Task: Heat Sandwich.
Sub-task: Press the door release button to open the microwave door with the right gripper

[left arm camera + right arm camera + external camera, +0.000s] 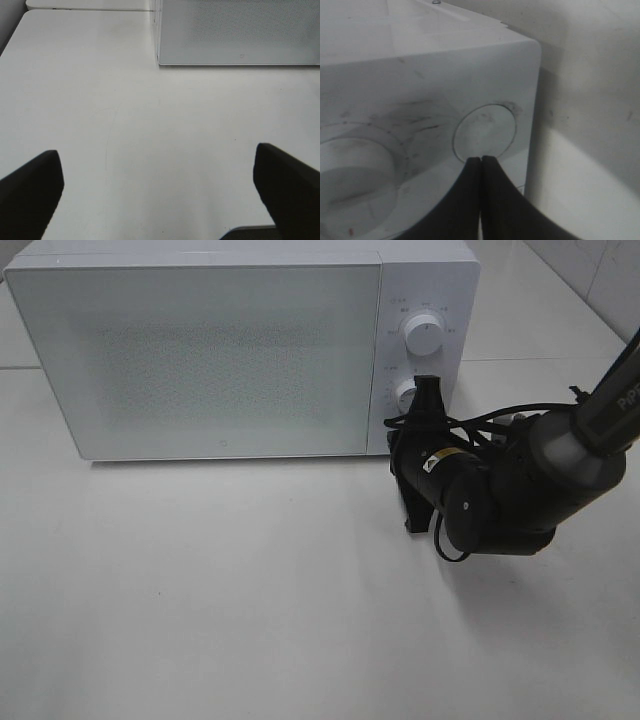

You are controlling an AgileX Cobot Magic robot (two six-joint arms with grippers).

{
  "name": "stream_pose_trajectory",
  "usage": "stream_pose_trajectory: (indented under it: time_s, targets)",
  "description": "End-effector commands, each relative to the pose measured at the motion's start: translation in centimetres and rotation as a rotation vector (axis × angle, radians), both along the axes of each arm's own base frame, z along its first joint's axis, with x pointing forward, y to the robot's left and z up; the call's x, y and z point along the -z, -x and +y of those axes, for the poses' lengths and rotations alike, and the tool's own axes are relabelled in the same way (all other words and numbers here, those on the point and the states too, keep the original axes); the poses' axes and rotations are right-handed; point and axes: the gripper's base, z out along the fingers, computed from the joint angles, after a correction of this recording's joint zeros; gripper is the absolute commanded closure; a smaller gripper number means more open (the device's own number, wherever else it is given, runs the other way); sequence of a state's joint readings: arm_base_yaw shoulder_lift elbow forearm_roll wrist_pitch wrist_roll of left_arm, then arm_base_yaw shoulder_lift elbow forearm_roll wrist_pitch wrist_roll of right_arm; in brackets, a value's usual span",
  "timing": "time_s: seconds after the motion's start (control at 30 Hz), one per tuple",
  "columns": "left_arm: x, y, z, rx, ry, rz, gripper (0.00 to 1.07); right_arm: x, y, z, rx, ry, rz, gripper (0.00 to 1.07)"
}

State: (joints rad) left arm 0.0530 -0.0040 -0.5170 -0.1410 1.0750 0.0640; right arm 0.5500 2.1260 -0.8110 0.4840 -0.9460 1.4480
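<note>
At the remote desk, I had the right gripper (428, 388) shut tight with nothing between its jaws, its joined tips nosed up to the control panel of the white microwave (220, 360). In the right wrist view the tips sat at the edge of a flat round button (484, 127), just beside the larger knob (355, 170); whether they were already touching the button I could not tell.

I judged the step in hand to be a press on that button. To do it well, I would have to bring the tips onto the middle of the disc and push straight in, square to the panel. A glancing push could slide off toward the knob or shove the whole microwave back across the desk (250, 590).

The left gripper (156, 152) hung wide open and empty over bare desk in front of the microwave's left corner, well apart from the controls.

The sandwich appeared in none of the three views. The microwave door (200, 370) was closed and its frosted front showed nothing behind it, so I could not say whether the sandwich lay inside. I could therefore give no position for it relative to either gripper.
</note>
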Motion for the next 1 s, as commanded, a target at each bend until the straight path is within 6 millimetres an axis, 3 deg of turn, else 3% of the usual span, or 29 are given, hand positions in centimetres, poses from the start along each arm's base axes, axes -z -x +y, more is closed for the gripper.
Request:
stream_pose_trajectory:
  time_s: [0.03,0.37,1.0]
  targets:
    - [0.0,0.1,-0.1,-0.001,0.009,-0.011,0.09,0.2,-0.3,0.0,0.010,-0.006,0.006,1.07]
    - [0.0,0.1,-0.1,-0.001,0.009,-0.011,0.09,0.2,-1.0,-1.6,0.045,0.015,0.000,1.07]
    - [0.0,0.1,-0.1,-0.001,0.009,-0.011,0.09,-1.5,-3.3,-1.1,0.067,0.013,-0.101,1.07]
